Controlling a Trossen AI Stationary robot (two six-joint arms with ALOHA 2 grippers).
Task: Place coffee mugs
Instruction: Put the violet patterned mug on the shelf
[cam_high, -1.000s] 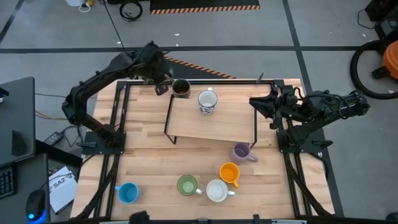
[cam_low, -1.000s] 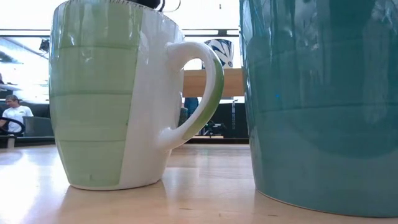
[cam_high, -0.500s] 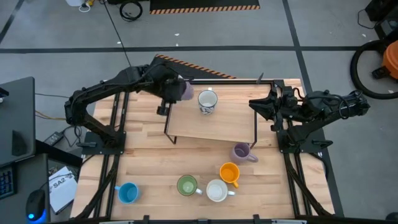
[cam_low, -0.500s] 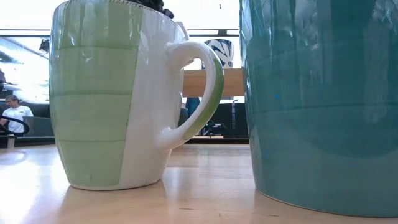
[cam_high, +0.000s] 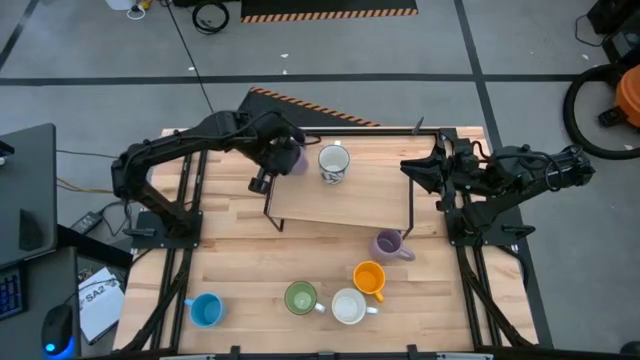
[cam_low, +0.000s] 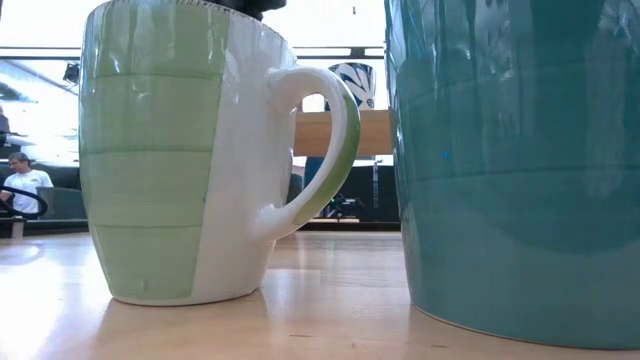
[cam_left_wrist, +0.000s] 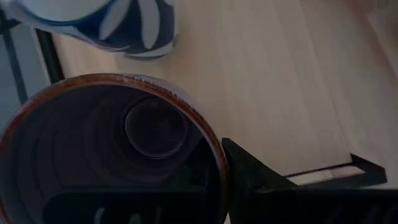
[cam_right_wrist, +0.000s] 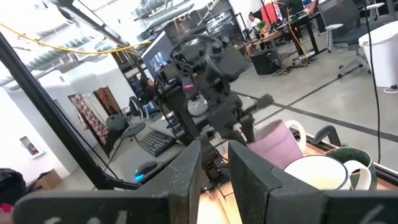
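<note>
My left gripper (cam_high: 282, 158) is over the far left corner of the raised wooden shelf (cam_high: 340, 195), shut on a mug (cam_high: 294, 157). That mug shows a lavender wall in the high view and right wrist view (cam_right_wrist: 277, 144), and a dark brown inside (cam_left_wrist: 124, 149) in the left wrist view. The patterned white mug (cam_high: 333, 163) stands on the shelf beside it. On the table stand a lavender mug (cam_high: 390, 245), an orange (cam_high: 369, 279), a green (cam_high: 300, 298), a white (cam_high: 348, 306) and a blue one (cam_high: 205, 309). My right gripper (cam_high: 418, 170) waits open at the shelf's right end. My left gripper holds the mug by its brown rim (cam_left_wrist: 214, 155), one finger (cam_left_wrist: 255, 180) outside the wall and the other inside the hollow. The fingers come from above, slanting toward the table's right. The mug leans in the right wrist view; whether its base touches the shelf, I cannot tell.
The shelf stands on thin black metal legs (cam_high: 270, 205) over the table's far half. The green mug (cam_low: 170, 150) and the blue mug (cam_low: 520, 160) fill the low view, with the shelf (cam_low: 340, 133) behind them. Black frame rails (cam_high: 190, 190) run along both table sides.
The left arm has swung its wrist over the shelf's far left corner and a little toward the near edge. The mug there showed its dark inside from above a second ago. Now it shows its lavender side and sits slightly nearer. The right arm has kept still.
</note>
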